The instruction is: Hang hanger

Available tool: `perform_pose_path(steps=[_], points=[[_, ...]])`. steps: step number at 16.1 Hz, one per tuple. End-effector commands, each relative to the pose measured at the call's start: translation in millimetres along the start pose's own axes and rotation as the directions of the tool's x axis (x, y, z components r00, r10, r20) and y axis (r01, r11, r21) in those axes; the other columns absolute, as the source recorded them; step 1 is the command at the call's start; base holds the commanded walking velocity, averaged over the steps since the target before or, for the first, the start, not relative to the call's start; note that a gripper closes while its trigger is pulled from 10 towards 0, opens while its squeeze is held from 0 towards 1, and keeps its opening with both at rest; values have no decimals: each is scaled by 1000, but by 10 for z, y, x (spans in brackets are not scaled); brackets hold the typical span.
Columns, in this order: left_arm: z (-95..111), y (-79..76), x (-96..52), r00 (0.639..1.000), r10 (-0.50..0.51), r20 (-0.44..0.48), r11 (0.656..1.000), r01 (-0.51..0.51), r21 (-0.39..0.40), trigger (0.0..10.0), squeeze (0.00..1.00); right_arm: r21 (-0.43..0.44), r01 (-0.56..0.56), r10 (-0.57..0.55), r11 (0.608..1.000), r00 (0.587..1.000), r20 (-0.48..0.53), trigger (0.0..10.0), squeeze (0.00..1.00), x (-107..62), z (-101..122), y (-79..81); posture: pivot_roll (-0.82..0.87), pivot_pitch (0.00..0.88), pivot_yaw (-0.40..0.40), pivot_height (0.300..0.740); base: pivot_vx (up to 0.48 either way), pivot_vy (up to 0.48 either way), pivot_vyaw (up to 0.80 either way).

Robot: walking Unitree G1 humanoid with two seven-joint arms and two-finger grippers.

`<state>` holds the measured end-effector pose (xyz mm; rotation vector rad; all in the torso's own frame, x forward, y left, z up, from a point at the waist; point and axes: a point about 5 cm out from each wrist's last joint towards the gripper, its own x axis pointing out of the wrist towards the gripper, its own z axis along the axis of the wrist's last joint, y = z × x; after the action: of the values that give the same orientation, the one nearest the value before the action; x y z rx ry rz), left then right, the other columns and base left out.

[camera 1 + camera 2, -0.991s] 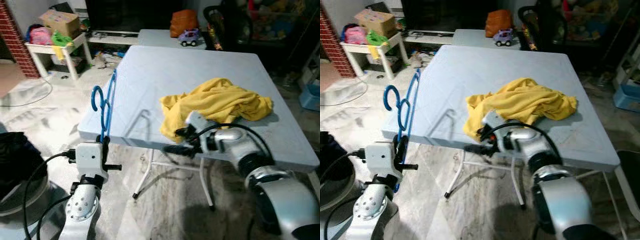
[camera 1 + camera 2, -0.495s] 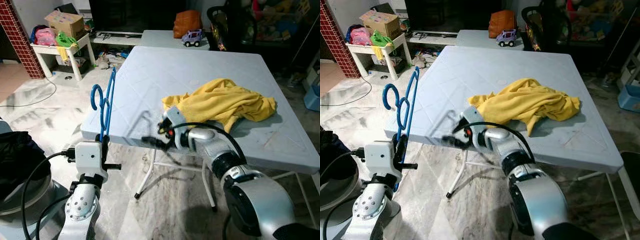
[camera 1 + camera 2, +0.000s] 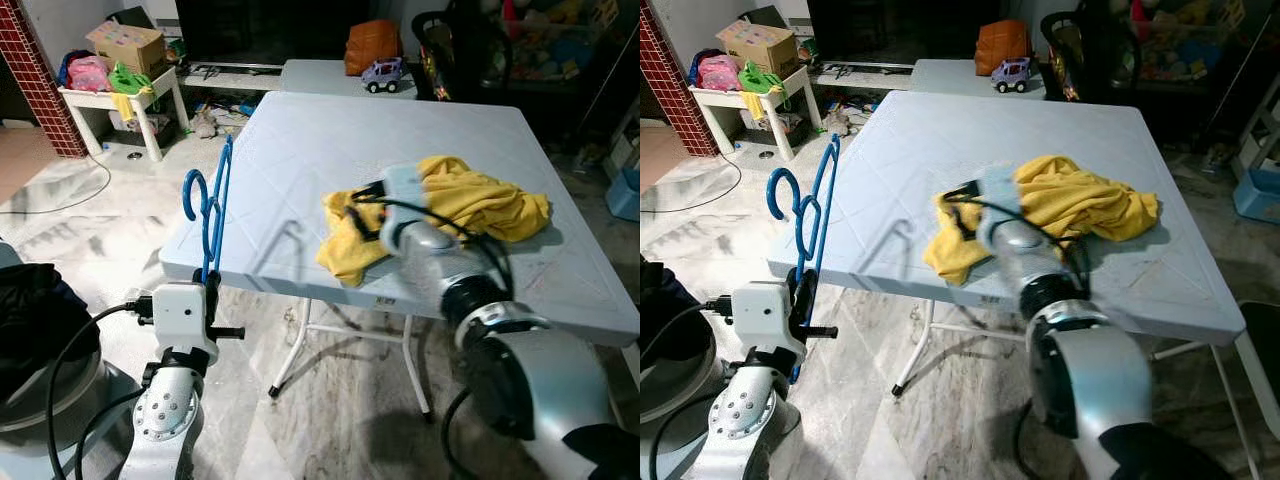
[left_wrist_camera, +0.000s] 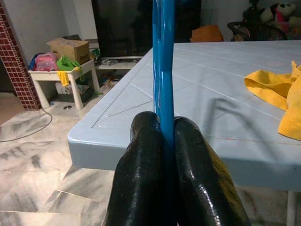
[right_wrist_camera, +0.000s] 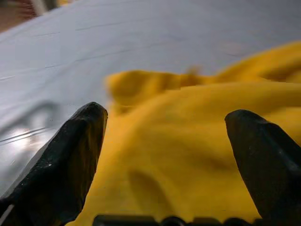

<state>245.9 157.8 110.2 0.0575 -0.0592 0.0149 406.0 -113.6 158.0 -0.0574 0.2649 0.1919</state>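
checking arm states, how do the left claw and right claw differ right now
The left claw is shut on the upright blue plastic hanger, beside the pale grey table. The right claw is open and holds nothing, low over the crumpled yellow cloth on the table. Both have two black fingers.

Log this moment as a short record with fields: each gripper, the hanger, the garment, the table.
left gripper: shut on the blue hanger, off the table's near-left corner
blue hanger: upright, hook end up, beside the table edge
right gripper: open, fingers spread over the yellow garment
yellow garment: crumpled on the table, one fold close to the near edge
table: pale blue folding table
progress: garment not yet on the hanger
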Motion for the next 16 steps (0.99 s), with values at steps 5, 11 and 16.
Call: perform_pose_path(steps=[5,11,16], points=[[-45,10,22,1000,-6,4,1000,6,7,10000,0,90,-256,246,962,963,106,10000,1000,-4,209,165,224,0,-79,740,0,0,0],[-86,44,62,1000,4,-1,1000,-4,12,10000,0,47,-716,714,697,698,46,10000,1000,-156,-101,514,198,0,-53,740,0,0,0],[-72,-13,104,1000,-20,11,1000,20,7,10000,0,52,-623,623,781,770,-137,10000,1000,-146,-452,545,186,0,-34,740,0,0,0]])
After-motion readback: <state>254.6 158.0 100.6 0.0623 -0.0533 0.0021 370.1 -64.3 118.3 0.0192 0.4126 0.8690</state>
